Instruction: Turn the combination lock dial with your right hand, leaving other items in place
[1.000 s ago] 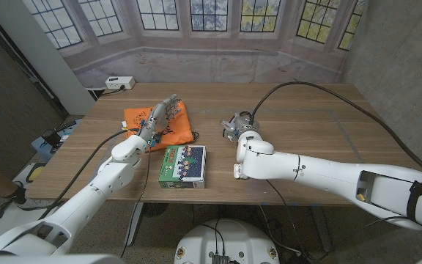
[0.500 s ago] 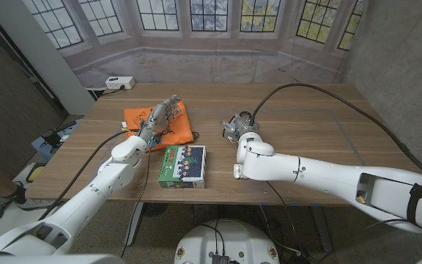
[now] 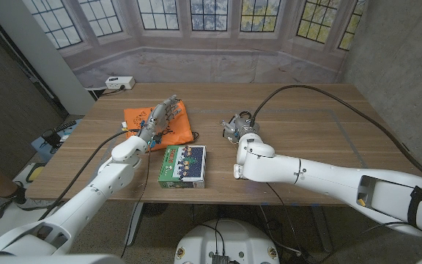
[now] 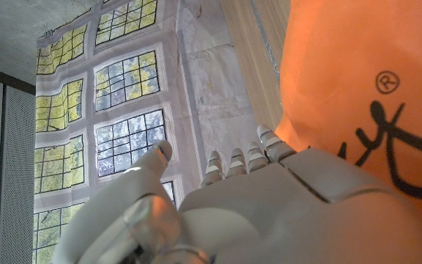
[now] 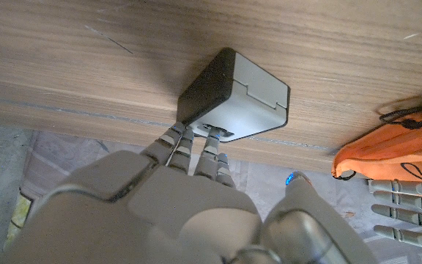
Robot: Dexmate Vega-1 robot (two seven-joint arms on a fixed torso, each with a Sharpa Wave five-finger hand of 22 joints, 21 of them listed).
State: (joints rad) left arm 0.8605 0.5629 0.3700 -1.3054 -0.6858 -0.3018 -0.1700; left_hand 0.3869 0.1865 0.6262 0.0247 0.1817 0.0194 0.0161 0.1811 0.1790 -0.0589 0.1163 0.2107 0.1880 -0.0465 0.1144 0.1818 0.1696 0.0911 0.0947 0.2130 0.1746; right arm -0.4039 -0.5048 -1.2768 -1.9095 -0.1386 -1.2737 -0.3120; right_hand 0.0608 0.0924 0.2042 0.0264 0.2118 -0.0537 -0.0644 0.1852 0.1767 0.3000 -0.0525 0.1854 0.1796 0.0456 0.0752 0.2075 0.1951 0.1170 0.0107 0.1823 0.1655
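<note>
Right hand (image 5: 167, 198) has its fingertips (image 5: 196, 143) touching the grey-and-black box-shaped combination lock (image 5: 233, 95) on the wooden table (image 3: 321, 125); whether they clamp it cannot be told

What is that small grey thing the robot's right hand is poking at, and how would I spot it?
On the wooden table, look right of the orange bag and beyond the green printed box. There the right hand touches a small boxy lock, grey with one dark side. Unlike its colourful neighbours, it is plain and hard-edged.
</note>
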